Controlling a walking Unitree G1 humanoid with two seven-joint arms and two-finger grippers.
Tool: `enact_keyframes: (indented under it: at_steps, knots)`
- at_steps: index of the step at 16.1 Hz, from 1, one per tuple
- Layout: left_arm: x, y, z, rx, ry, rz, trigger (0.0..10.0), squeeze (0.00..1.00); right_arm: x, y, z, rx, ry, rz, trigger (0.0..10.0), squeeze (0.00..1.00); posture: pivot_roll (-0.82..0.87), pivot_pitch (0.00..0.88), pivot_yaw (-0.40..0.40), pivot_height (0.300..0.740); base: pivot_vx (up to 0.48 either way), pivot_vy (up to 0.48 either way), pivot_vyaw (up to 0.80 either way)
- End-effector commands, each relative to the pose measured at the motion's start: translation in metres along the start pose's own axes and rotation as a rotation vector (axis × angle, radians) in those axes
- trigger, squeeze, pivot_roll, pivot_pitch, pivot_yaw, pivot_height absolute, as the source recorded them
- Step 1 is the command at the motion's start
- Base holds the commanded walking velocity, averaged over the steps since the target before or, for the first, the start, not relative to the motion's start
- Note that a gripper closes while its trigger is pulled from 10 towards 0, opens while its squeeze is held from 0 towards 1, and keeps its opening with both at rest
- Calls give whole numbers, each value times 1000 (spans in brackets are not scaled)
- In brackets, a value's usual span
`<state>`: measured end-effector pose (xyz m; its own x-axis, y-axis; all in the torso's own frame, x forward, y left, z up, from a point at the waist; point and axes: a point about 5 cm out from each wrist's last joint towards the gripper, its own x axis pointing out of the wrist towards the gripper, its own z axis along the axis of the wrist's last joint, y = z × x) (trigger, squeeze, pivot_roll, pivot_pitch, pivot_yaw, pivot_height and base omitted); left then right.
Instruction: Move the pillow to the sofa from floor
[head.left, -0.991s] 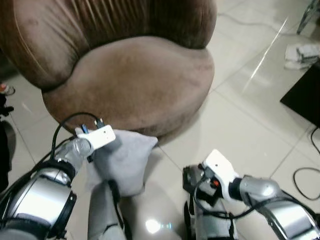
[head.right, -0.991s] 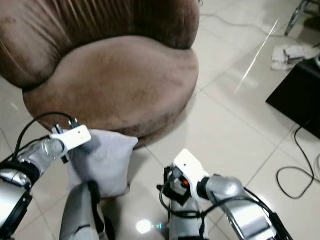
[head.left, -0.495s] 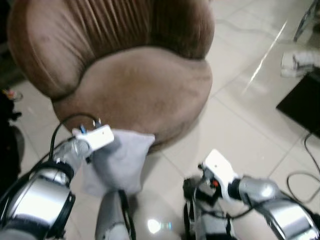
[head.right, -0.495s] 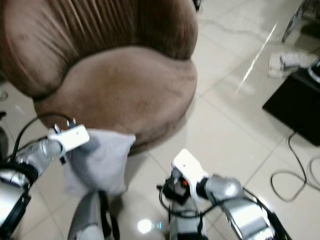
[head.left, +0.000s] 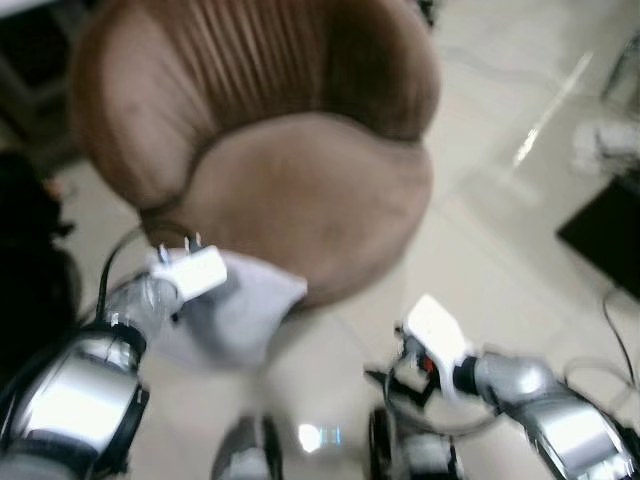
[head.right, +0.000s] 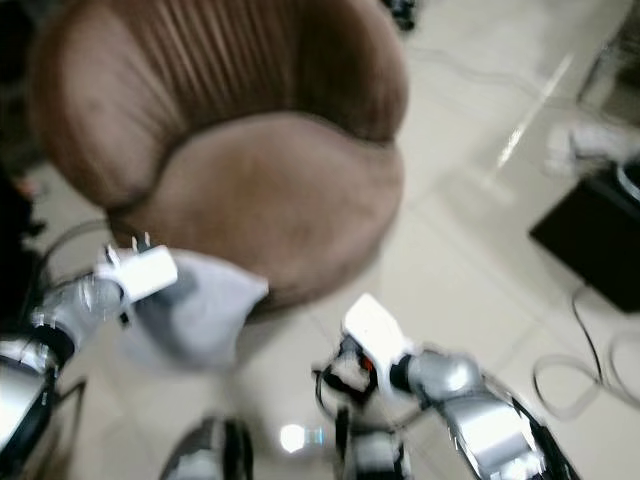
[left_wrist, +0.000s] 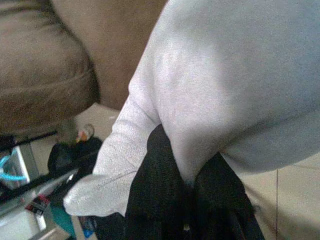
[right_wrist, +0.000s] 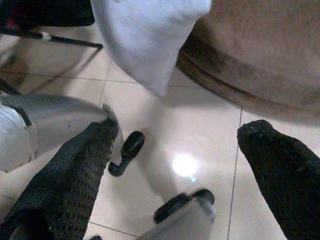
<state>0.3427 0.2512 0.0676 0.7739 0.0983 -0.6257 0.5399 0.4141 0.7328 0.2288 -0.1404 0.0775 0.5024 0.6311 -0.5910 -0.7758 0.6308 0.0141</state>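
A light grey pillow (head.left: 238, 312) hangs in the air in front of the brown round sofa (head.left: 300, 190), level with the front edge of its seat. My left gripper (left_wrist: 187, 187) is shut on the pillow's upper left part, and its black fingers (left_wrist: 155, 200) press into the fabric. My right gripper (right_wrist: 175, 165) is open and holds nothing. It hangs low above the pale tiled floor, to the right of the pillow. Its two fingers (right_wrist: 75, 175) stand wide apart. The head views are blurred.
A black flat object (head.left: 610, 230) lies on the floor at the right, with a cable (head.right: 590, 360) near it and a white cloth (head.left: 610, 140) behind. Dark clutter (head.left: 30, 250) stands at the left. My own silver legs (right_wrist: 55, 125) are below the grippers.
The whole picture has shifted and blurred as the camera moved; more of the sofa back shows. The pillow stays in my left gripper, slightly higher against the sofa's front edge.
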Motion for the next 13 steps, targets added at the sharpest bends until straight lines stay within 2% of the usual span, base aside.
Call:
enact_keyframes:
  at_steps: [1,7,10,13]
  knots:
    - [-2,11,-1,5,-2,37,10000,0,1,2,-2,0,0,8,10000,0,-272,142,52,740,0,0,0]
    - [-2,10,-2,2,0,40,10000,0,7,-1,2,-7,-12,1,10000,0,-262,107,63,740,0,0,0]
    - [-2,15,0,3,-6,52,10000,0,6,-11,28,-44,-80,7,10000,0,-257,70,68,740,0,0,0]
    - [-3,20,6,-12,-24,71,10000,0,7,-18,45,-68,-122,-6,10000,0,-248,42,77,740,0,0,0]
